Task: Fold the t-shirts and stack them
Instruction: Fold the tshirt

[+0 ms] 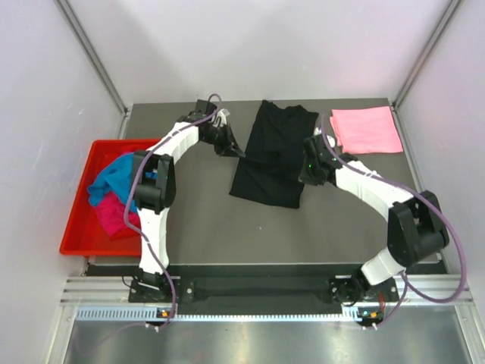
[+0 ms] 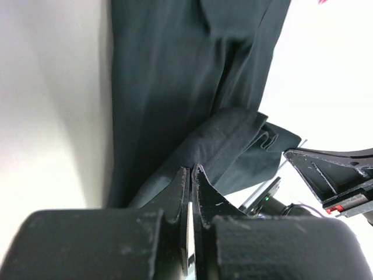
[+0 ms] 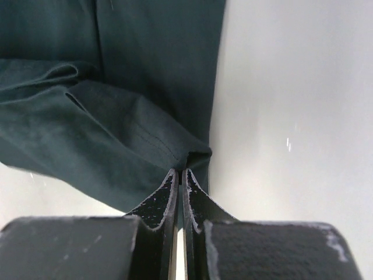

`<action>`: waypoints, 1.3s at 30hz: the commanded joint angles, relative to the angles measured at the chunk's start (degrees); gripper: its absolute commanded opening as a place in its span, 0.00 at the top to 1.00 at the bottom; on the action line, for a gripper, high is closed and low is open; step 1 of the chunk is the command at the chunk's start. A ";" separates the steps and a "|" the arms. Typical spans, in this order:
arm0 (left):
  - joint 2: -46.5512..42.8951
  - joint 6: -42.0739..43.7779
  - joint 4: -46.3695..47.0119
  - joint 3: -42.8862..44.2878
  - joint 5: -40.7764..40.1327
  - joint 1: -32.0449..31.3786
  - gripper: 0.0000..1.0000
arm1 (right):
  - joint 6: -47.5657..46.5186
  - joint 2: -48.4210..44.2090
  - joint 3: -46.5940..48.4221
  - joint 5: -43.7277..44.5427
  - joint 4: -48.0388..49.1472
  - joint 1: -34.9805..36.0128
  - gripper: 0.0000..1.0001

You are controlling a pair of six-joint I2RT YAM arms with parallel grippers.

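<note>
The black t-shirt [image 1: 273,155] lies partly folded in the middle of the table. My left gripper [image 1: 233,149] is at its left edge, and in the left wrist view [image 2: 191,170] it is shut on a raised fold of the black cloth [image 2: 169,70]. My right gripper [image 1: 309,173] is at the shirt's right edge, and in the right wrist view [image 3: 179,172] it is shut on the hem of the black cloth [image 3: 145,52]. A folded light pink t-shirt [image 1: 367,129] lies at the back right. The turquoise t-shirt [image 1: 114,178] and the magenta t-shirt [image 1: 114,214] lie bunched in the tray.
A red plastic tray [image 1: 76,227] stands at the left edge of the table. White walls with metal posts close in the back and sides. The right arm's gripper body [image 2: 332,175] shows in the left wrist view, beyond the shirt.
</note>
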 commanded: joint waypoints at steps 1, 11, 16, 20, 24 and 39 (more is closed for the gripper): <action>4.44 -0.17 3.98 6.75 5.75 1.16 1.00 | -4.75 4.30 5.66 -1.63 1.73 -2.77 1.00; 11.30 -6.24 15.14 10.54 10.05 2.74 1.00 | -7.39 11.96 12.96 -5.85 3.49 -7.08 1.00; 11.74 -9.40 21.56 9.84 11.73 2.74 1.00 | -7.92 12.75 13.14 -7.17 5.60 -8.48 1.00; 12.26 -11.59 24.64 9.31 11.02 3.27 1.00 | -8.27 13.37 14.19 -8.05 5.95 -9.62 1.00; 13.32 -14.67 28.42 9.40 12.08 3.53 1.00 | -8.71 14.16 15.60 -9.55 6.04 -10.50 1.00; 19.30 -16.79 33.60 13.18 14.88 5.11 0.77 | -8.10 22.77 20.08 -13.24 7.35 -12.79 0.80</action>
